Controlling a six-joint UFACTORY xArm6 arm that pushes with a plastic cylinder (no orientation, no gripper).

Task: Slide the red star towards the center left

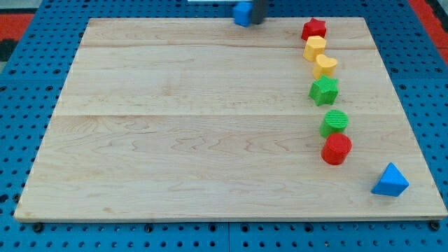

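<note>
One red star [314, 29] top right, my tip [257, 21] beside blue block [242, 13]

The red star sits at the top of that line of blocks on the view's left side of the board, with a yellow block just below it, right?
Not quite. In the camera view the red star does top the line, with a yellow block just below it, but the line runs down the view's right side of the board, not the left.

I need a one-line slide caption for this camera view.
Red star heads a column of blocks at the board's right; my tip is beside a blue block at the top edge.
</note>
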